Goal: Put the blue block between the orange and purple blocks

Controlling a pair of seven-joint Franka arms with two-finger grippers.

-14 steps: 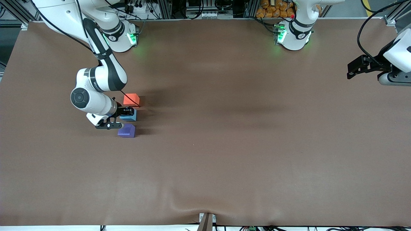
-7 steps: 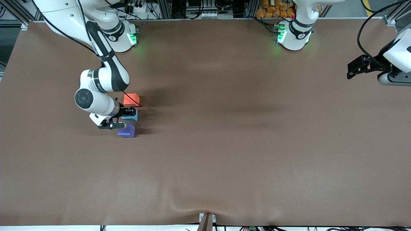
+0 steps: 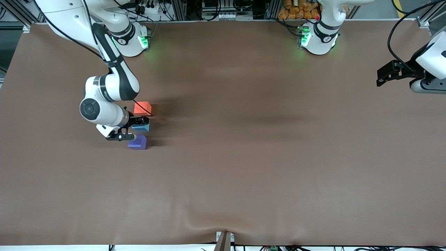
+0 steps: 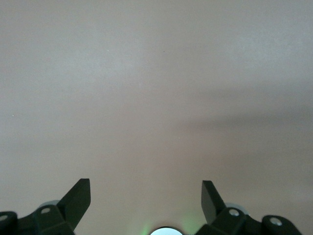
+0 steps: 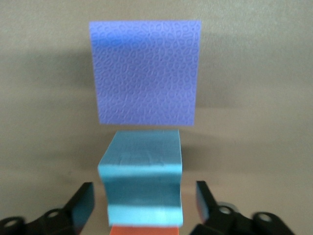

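Blue block point(image 5: 143, 183) between orange block point(image 3: 142, 108), purple block point(image 3: 137, 142); right claw point(image 5: 142, 203) released around it; left claw point(image 4: 145, 196) open, waiting.

A brown mat point(image 3: 244, 157) covers the whole table, rumpled into a small fold at its edge nearest the front camera. Along the top, aluminium framing point(image 3: 181, 8) holds cables, and orange objects point(image 3: 296, 10) sit piled there.
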